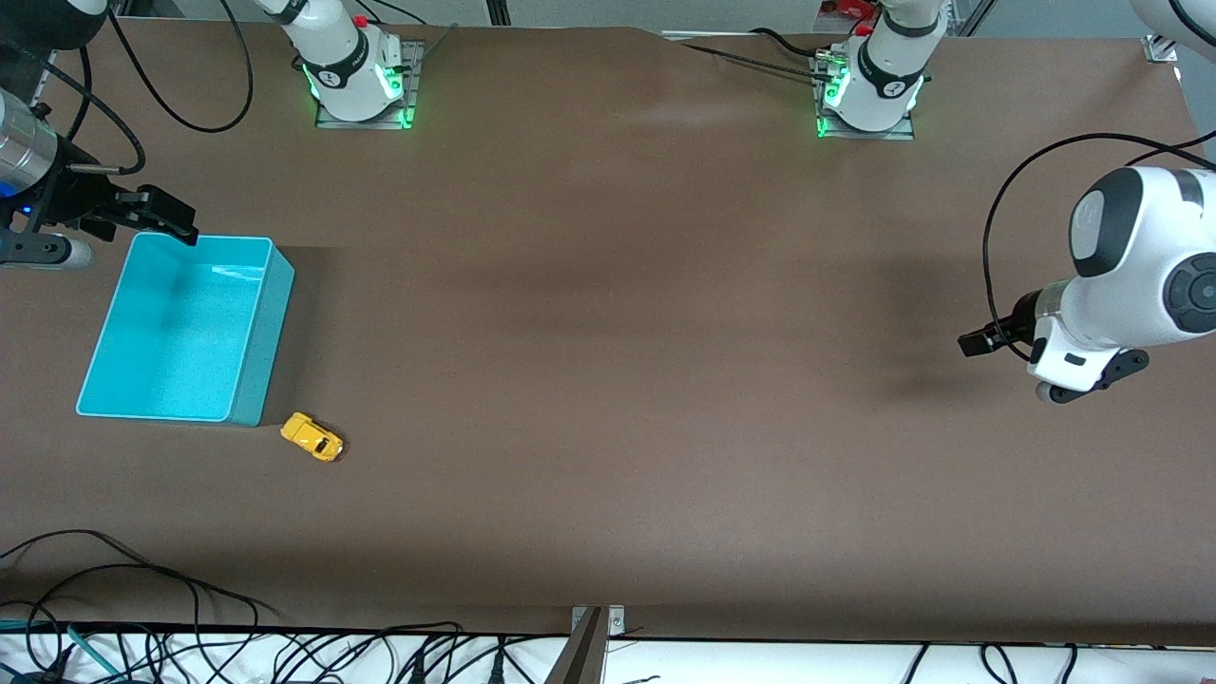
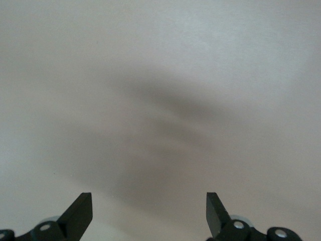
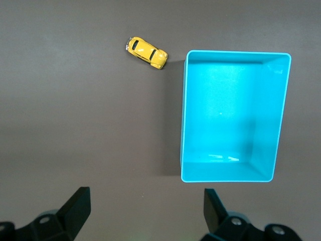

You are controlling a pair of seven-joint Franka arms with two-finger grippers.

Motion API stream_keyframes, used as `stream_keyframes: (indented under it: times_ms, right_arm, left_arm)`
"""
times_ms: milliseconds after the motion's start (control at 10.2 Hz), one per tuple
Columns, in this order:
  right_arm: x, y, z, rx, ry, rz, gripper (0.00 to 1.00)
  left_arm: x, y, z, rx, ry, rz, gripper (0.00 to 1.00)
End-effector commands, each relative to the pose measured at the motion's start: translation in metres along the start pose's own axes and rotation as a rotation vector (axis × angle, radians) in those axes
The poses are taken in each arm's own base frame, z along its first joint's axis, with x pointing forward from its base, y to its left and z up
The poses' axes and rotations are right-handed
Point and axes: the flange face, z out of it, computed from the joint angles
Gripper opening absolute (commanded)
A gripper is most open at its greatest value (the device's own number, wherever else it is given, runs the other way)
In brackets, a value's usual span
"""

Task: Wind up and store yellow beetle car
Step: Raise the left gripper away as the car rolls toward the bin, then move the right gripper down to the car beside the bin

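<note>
The left gripper (image 2: 149,216) hangs over bare brown table (image 1: 665,380) at the left arm's end, its two dark fingers spread wide apart with nothing between them and nothing touching them; its wrist view shows only tabletop and a soft shadow. The right gripper (image 3: 144,213) is up in the air over the turquoise bin's (image 1: 256,323) edge farthest from the front camera, at the right arm's end; its fingers likewise stand fully apart, empty, touching nothing.

The yellow beetle car (image 1: 312,437) sits on its wheels on the table, just beside the bin's corner nearest the front camera and toward the middle of the table, at about five o'clock from the bin in the front view; it is close to the bin wall but apart from it; its long axis runs on a slant from about ten o'clock to four o'clock in that view; which end is the nose I cannot tell. The bin holds nothing.
</note>
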Motion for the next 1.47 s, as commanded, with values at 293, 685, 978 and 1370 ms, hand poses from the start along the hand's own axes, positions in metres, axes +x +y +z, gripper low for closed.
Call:
stream_keyframes:
  times_ms: [293,685,978,1370]
  right_arm:
    - [-0.002,0.001,-0.006,0.014,0.009,-0.004,1.00]
    - [-0.001,-0.001,-0.005,0.003,0.011,-0.004,1.00]
    - [0.016,0.019,0.014,0.019,0.000,0.035,1.00]
    - [0.051,0.018,0.074,0.012,-0.056,0.001,1.00]
  left_arm:
    - [-0.020,0.026,-0.094,-0.041,0.072,0.284,1.00]
    - [-0.023,0.017,-0.122,-0.095,0.067,0.378,1.00]
    - [-0.026,0.017,-0.124,-0.097,0.056,0.382,1.00]
    - [-0.024,0.010,-0.143,-0.101,0.098,0.413,1.00]
